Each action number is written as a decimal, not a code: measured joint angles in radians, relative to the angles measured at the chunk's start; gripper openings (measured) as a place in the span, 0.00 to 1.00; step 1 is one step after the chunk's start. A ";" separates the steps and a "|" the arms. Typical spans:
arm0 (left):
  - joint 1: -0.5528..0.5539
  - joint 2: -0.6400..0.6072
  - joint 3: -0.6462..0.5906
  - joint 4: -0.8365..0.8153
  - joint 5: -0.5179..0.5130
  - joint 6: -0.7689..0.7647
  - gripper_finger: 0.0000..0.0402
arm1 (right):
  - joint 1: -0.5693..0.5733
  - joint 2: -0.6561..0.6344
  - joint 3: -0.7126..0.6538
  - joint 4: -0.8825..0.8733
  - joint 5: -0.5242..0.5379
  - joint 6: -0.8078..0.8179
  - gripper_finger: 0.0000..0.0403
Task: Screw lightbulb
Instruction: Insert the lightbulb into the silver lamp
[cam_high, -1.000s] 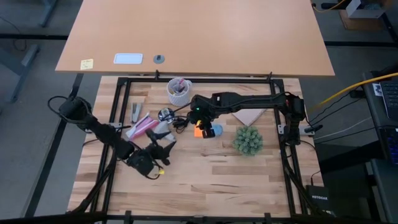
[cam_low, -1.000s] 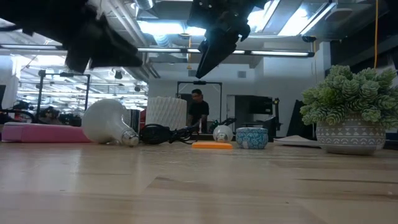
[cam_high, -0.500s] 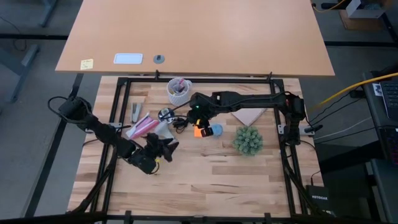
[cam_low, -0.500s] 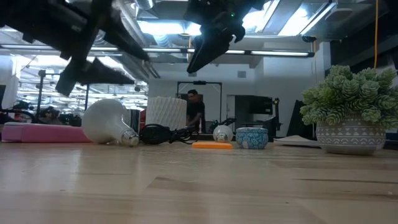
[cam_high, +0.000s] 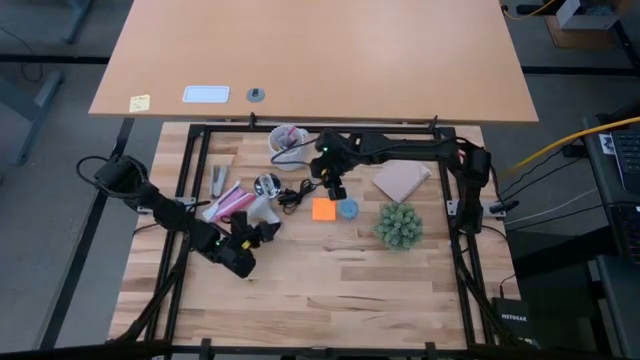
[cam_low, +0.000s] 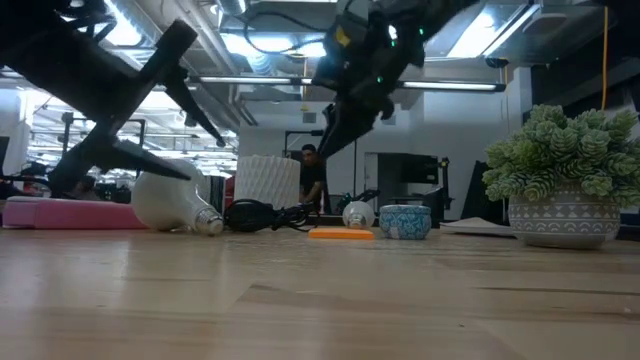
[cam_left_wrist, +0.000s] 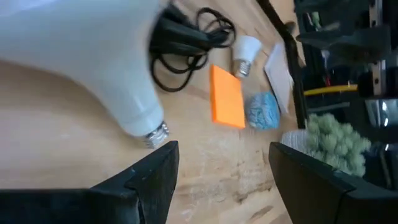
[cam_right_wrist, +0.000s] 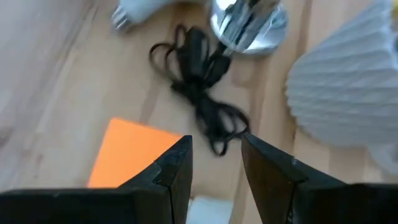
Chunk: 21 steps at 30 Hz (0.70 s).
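High view: the left gripper had come down over the bench and sat just at 7 o'clock of the bulb. The bulb lay on its side at 9 o'clock of the orange note, with the socket at its 12 o'clock. The right gripper had pulled back from over the note toward 12 o'clock.

Low view: the left fingers were apart and had dropped to bulb height.

Left wrist view: the bulb's base pointed at the spread fingers, not yet between them. A grasp looked next.

Right wrist view: the fingers stood apart, empty, above the cord.
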 joint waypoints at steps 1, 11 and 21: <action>0.005 0.000 0.000 -0.019 0.006 -0.040 0.60 | -0.008 0.000 -0.023 0.046 -0.016 0.000 0.35; 0.109 0.000 0.001 -0.135 0.147 -0.219 0.60 | -0.023 0.000 -0.180 0.250 -0.037 -0.001 0.35; 0.271 0.000 0.001 -0.161 0.279 -0.201 0.60 | -0.022 0.000 -0.209 0.298 -0.037 -0.003 0.35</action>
